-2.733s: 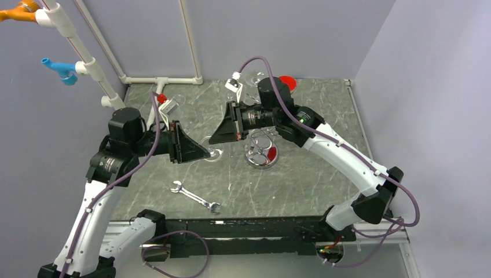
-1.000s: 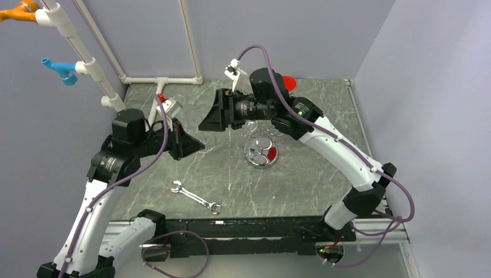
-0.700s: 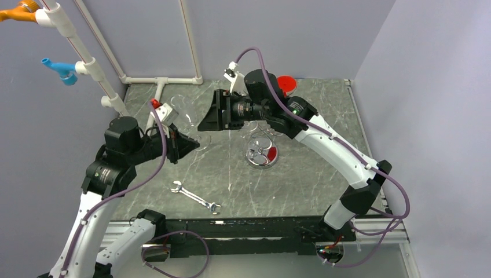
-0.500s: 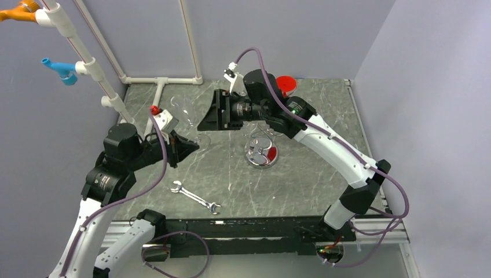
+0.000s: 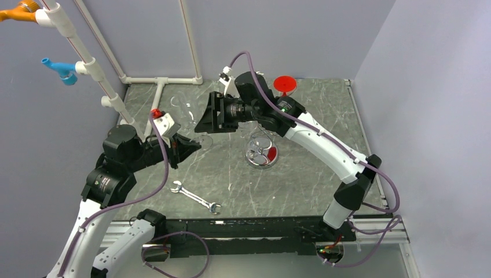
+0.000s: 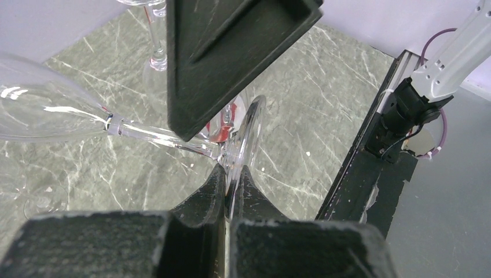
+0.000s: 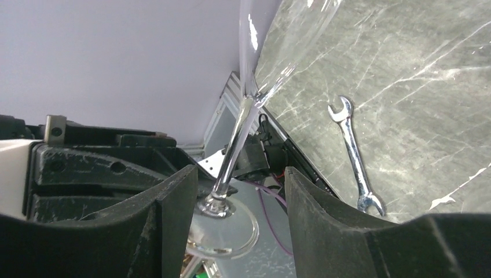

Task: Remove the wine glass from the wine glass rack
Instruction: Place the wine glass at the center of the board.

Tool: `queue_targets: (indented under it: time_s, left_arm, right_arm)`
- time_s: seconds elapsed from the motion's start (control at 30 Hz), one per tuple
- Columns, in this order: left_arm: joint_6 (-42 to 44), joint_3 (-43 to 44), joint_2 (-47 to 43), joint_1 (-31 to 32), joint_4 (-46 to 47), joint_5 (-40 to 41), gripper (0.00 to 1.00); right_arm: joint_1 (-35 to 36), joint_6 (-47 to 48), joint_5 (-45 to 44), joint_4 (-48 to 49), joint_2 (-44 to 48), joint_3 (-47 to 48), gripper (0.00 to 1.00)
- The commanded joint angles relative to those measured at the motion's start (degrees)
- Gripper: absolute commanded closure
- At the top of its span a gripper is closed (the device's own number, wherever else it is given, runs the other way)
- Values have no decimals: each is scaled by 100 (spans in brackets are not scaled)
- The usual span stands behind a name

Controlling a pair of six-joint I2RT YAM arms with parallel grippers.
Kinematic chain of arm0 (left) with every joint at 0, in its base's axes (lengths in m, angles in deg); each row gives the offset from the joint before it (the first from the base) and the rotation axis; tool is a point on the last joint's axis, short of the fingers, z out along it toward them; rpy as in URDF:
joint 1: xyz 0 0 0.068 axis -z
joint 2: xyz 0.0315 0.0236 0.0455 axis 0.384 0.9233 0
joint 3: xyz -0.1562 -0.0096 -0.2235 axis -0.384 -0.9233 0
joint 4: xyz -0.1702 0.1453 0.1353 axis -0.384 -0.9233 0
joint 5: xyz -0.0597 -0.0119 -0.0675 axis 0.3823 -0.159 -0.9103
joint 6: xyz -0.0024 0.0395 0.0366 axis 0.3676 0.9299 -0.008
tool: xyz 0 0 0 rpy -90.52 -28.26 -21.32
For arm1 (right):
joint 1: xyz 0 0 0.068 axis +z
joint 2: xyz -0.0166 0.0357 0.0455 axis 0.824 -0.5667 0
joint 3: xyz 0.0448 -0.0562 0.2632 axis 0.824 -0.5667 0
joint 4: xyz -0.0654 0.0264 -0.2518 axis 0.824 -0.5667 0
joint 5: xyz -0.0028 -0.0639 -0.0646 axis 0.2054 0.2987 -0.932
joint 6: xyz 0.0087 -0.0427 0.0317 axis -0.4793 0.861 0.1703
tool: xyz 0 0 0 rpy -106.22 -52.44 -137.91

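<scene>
L gripper [image 6: 230, 184] is clamped tight on the rim of the foot of the wine glass [image 6: 116, 124]; I see the disc edge-on, pinched between the 2 tips. R gripper [image 7: 236, 174] is wide open. Its 2 fingers [image 7: 168, 231] straddle the stem just above the foot, w/ clear gaps either side and no contact that I can see.

In the top view the glass is held in the air, lying close to horizontal. Its long axis runs from the foot at approx 5 o'clock up to the bowl at approx 11 o'clock, so the mouth points toward the far-left corner. It's off the wine glass rack [image 5: 262, 152], at approx 10 o'clock from it and well apart. The rack stands mid-table on its shiny dished base, which shows a red reflection.

The table [image 5: 329, 116] is dark grey-green marble-look w/ white veins. A silver wrench [image 5: 197, 197] lies flat at approx 7 o'clock from the rack, near the front edge. A red round-topped item [image 5: 285, 84] sits at the far edge, approx 1 o'clock from the rack. A white PVC frame [image 5: 162, 80] runs along the back-left, w/ a blue fitting [image 5: 61, 70] and an orange fitting [image 5: 17, 13] higher up. The walls [image 5: 289, 35] are plain lilac-grey.
</scene>
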Motion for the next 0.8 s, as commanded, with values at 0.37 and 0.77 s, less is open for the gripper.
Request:
queue_targets:
  time_s: [0.37,0.77]
  left_arm:
    - [232,62,-43,151,430,-209,100]
    - [224,44,-73,169,388,-184,100]
  right_arm:
    - [107,-285,335,670,-334,204,54]
    - [149,-301,481,786,-450,216,85]
